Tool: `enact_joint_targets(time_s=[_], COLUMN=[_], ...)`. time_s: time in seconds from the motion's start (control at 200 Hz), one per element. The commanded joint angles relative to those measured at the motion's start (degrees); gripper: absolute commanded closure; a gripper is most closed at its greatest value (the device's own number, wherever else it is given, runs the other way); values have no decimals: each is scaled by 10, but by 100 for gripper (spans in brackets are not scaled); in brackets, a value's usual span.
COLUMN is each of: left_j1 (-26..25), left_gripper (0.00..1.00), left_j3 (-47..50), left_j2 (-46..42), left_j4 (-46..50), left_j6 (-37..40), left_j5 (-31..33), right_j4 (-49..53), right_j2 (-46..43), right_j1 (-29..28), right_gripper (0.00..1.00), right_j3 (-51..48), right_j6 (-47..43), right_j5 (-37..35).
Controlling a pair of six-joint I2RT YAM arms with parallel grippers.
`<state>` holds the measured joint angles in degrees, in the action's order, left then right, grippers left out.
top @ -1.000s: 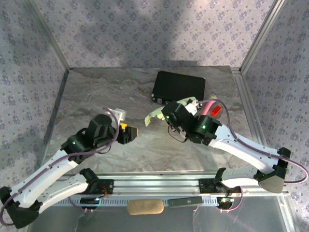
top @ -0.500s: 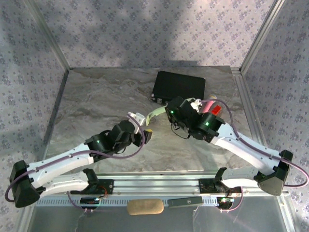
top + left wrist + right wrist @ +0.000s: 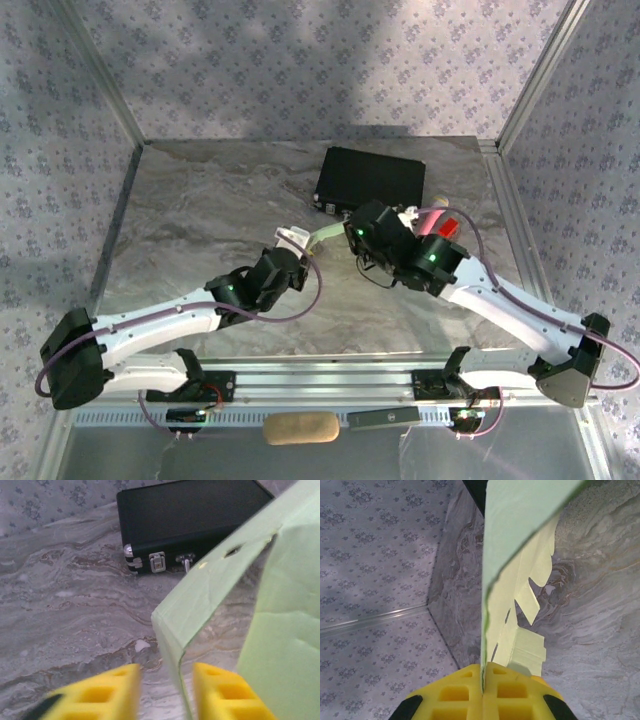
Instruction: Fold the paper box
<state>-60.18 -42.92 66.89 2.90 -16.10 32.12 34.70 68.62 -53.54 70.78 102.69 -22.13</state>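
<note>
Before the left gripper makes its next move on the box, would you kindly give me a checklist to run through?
1. Right gripper shut on the box: ok, its fingers pinch the card's edge.
2. Box edge inside the left gripper: ok, it stands in the gap, nearer the finger on the picture's right.
3. Left gripper closed on the box: not ok, the jaws stand apart.
4. Box held off the table: seems ok, marble shows beneath the flap.
5. Case apart from the box: cannot tell, the box overlaps it in the left wrist view.
</note>
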Motion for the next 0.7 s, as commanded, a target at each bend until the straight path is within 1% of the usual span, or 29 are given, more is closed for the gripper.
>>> enact_joint_targets(time_s=[0.0, 0.035, 0.065, 0.085, 0.105, 0.11, 0.13, 0.135, 0.14, 0.17, 0.23, 0.29, 0.41, 0.455, 0.495, 0.535, 0.62, 0.695], left_j1=[-8, -9, -9, -9, -9, -9, -9, -9, -10, -9, -6, 4, 26, 44, 59, 70, 104, 134], left_gripper=[93, 100, 100, 100, 100, 100, 100, 100, 100, 100, 100, 100, 100, 100, 100, 100, 100, 100], left_j3=[-30, -40, -51, -59, -68, -70, -80, -83, -85, -102, -142, -187, -260, -278, -292, -298, -305, -287], left_j2=[-2, -5, -8, -12, -16, -16, -18, -20, -20, -24, -27, -24, -18, -13, -8, -3, 15, 22], left_j4=[-4, 14, 32, 46, 60, 64, 80, 84, 88, 115, 177, 244, 339, 368, 395, 412, 459, 474], left_j6=[-6, -17, -27, -36, -45, -47, -58, -60, -62, -80, -124, -176, -253, -273, -283, -286, -280, -277], left_j5=[29, 26, 19, 13, 9, 4, -9, -12, -14, -29, -59, -106, -199, -249, -287, -308, -335, -359], right_j4=[-21, -31, -35, -34, -31, -30, -27, -26, -25, -16, 11, 25, 52, 67, 82, 92, 100, 94], right_j2=[-15, -14, -13, -13, -13, -13, -13, -14, -14, -14, -19, -28, -45, -48, -49, -50, -54, -57], right_j1=[11, 17, 24, 27, 30, 30, 32, 32, 32, 36, 41, 44, 45, 46, 44, 43, 44, 44], right_gripper=[100, 100, 99, 92, 80, 75, 66, 66, 61, 49, 34, 24, 10, 6, 4, 3, 1, 1], right_j3=[-5, -4, 0, 4, 9, 9, 14, 17, 17, 25, 44, 61, 103, 125, 144, 157, 166, 154], right_j6=[-4, -22, -40, -50, -62, -65, -76, -80, -84, -104, -136, -173, -241, -261, -275, -288, -298, -299], right_j5=[6, 17, 25, 27, 28, 29, 29, 29, 29, 28, 26, 18, 1, -1, -4, -6, -1, 10])
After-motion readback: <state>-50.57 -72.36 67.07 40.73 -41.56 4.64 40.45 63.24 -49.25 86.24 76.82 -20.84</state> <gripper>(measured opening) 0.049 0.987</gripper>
